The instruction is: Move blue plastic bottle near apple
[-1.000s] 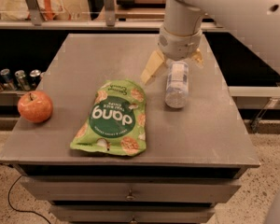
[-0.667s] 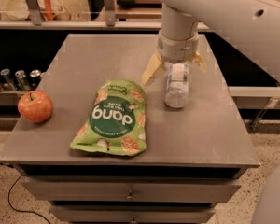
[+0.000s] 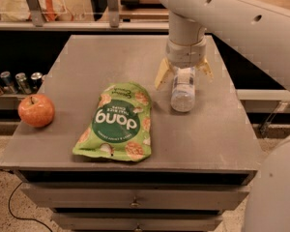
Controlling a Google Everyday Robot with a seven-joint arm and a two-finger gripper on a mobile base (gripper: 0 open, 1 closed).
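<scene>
Camera view has the blue plastic bottle (image 3: 183,90) lying on its side on the grey surface (image 3: 210,139), directly under the pincer (image 3: 183,71). Its far end is tucked up between the two yellow fingers (image 3: 162,74) and its near end points out from the pincer toward the front edge. Which end carries the cap cannot be told.

The pincer hangs low over the right half of the surface, at the end of a thick white arm (image 3: 222,13) that comes in from the upper right. Its fingers are spread wide, one on each side of the bottle. A sliver of surface shows between each finger and the bottle's side, so it straddles the bottle without gripping it.

Just to the pincer's lower left lies a green chip bag (image 3: 116,122), flat on the surface and close beside the bottle without touching it. Well beyond the bag, far to the pincer's left near the surface's left edge, sits the apple (image 3: 36,110), red-orange, stem up. The bag lies between the bottle and the apple.

Past the apple and off the surface, a row of small cans (image 3: 14,81) stands on a lower ledge. Drawers (image 3: 135,197) run below the front edge.
</scene>
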